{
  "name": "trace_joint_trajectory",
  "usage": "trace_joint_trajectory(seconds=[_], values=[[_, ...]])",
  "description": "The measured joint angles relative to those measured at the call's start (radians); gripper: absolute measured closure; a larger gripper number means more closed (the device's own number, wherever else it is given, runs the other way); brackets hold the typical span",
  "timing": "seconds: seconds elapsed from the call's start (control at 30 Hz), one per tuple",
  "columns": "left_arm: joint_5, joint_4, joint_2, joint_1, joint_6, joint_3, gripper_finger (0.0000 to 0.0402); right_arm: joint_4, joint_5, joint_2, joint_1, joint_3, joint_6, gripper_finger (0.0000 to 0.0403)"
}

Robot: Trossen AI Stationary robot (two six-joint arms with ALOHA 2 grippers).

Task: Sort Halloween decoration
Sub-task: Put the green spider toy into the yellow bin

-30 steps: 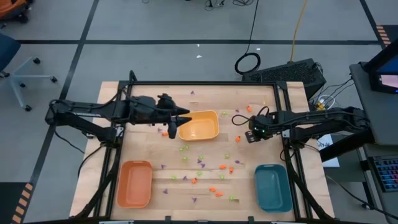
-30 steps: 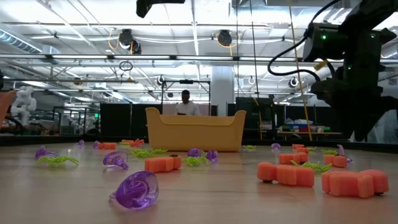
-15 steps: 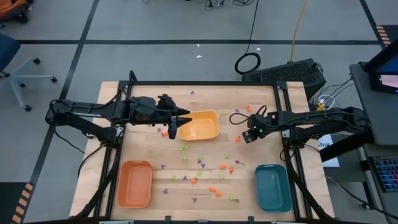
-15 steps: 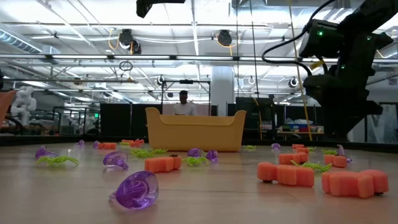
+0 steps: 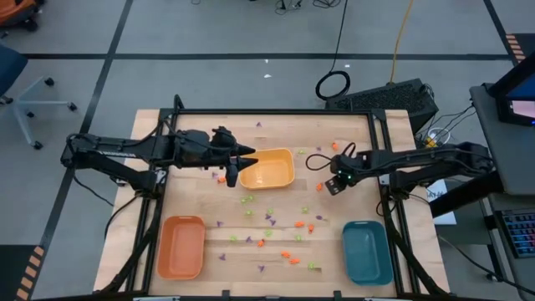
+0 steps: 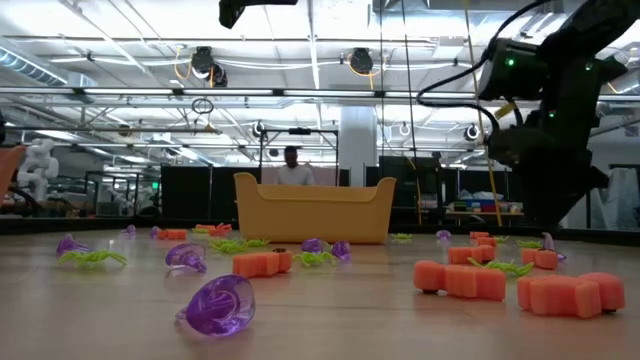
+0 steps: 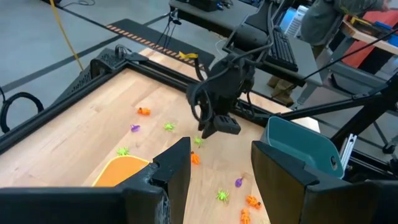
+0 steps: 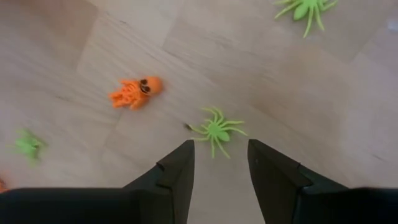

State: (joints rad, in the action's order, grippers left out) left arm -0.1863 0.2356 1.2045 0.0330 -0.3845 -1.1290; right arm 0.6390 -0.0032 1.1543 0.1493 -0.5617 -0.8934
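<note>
High view: right pincer (image 5: 331,186) hovers over the tabletop (image 5: 192,201) right of the yellow tray (image 5: 267,168); decoration pieces (image 5: 269,219) scattered mid-table. Left pincer (image 5: 236,167) at the tray's left edge.

Right wrist view: fingers (image 8: 177,171) apart, empty; green spider (image 8: 216,130) lies just ahead of the gap, legs splayed, long axis unclear. Orange skeleton (image 8: 134,91) lies farther off, roughly crosswise.

Left wrist view: left fingers (image 7: 174,168) apart, empty.

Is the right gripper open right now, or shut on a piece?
Open and empty: the right gripper shows bare tabletop between its fingers, just short of a green spider.
</note>
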Motion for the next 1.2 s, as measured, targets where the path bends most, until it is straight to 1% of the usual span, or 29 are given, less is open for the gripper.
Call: trace_joint_trajectory(seconds=[0.2, 0.4, 0.7, 0.83, 1.2], values=[[0.000, 0.002, 0.000, 0.000, 0.005, 0.000, 0.0230, -0.025, -0.002, 0.078, 0.000, 0.000, 0.018, 0.0266], [0.000, 0.003, 0.000, 0.000, 0.000, 0.000, 0.0230, -0.045, -0.026, 0.139, 0.000, -0.004, 0.020, 0.0266], [0.000, 0.013, 0.000, 0.000, -0.001, 0.000, 0.0230, -0.053, -0.024, 0.152, 0.000, -0.004, 0.019, 0.0270], [0.000, 0.015, 0.000, 0.000, -0.001, 0.000, 0.0230, -0.050, -0.023, 0.152, 0.000, -0.003, 0.017, 0.0289], [-0.007, 0.018, 0.000, 0.000, 0.027, 0.000, 0.0230, -0.057, -0.020, 0.154, 0.000, -0.001, 0.017, 0.0372]])
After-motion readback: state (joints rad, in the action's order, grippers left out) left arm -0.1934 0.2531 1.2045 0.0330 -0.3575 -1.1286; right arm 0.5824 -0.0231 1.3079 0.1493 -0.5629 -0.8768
